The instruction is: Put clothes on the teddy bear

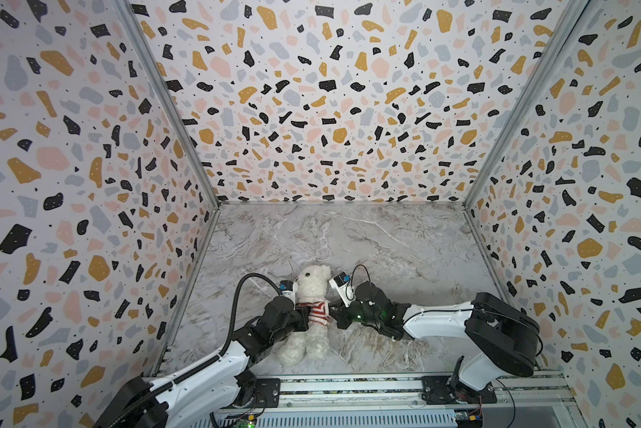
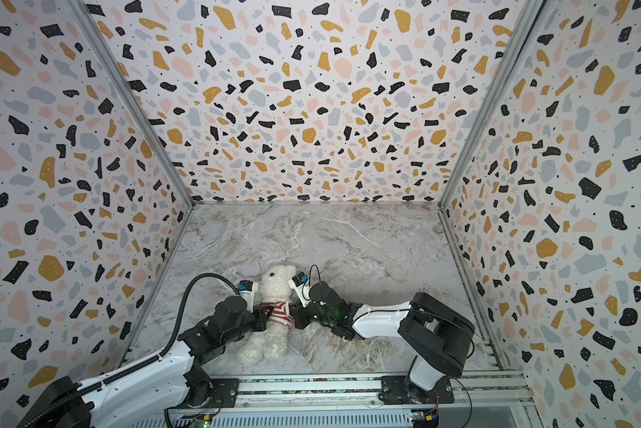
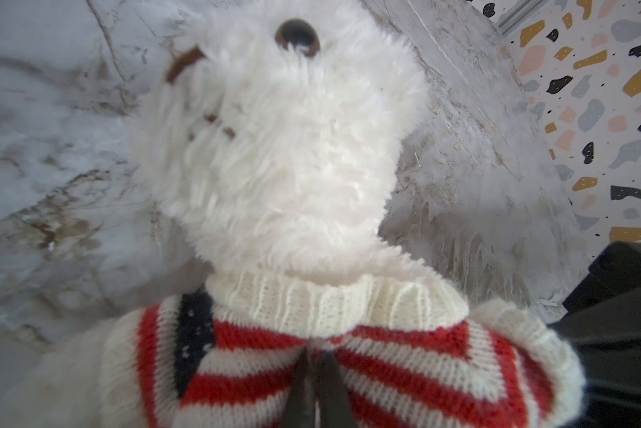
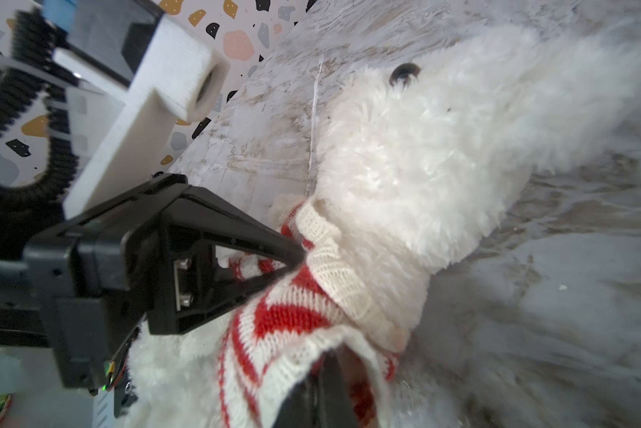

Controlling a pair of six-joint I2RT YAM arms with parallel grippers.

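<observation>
Cream-white fluffy plush teddy bear [image 1: 311,287] [image 2: 274,285] [image 3: 285,155] [image 4: 423,166] lies on its back on the grey marble-patterned counter [image 1: 385,252] [image 2: 348,244], near the front edge and left of centre. In both top views its head points to the back wall and its bare legs point to the front rail. A red-and-white striped knitted sweater [image 1: 314,313] [image 2: 278,315] [image 3: 404,367] [image 4: 293,315] with a ribbed cream collar sits round its neck and chest. The left wrist view also shows a dark blue patch with white specks beside the collar.

Both arms reach in low from the front, one at each side of the bear's chest. The left jaws are closed tight, tips together, and pinch a fold of the striped knit just below the collar; both wrist views show this. The right jaws are closed too, at the bear's other side. In the right wrist view their dark tips grip the sweater's cream-edged border, which wraps over them. Terrazzo-patterned walls [image 1: 311,92] [image 2: 293,92] enclose the counter on three sides.
</observation>
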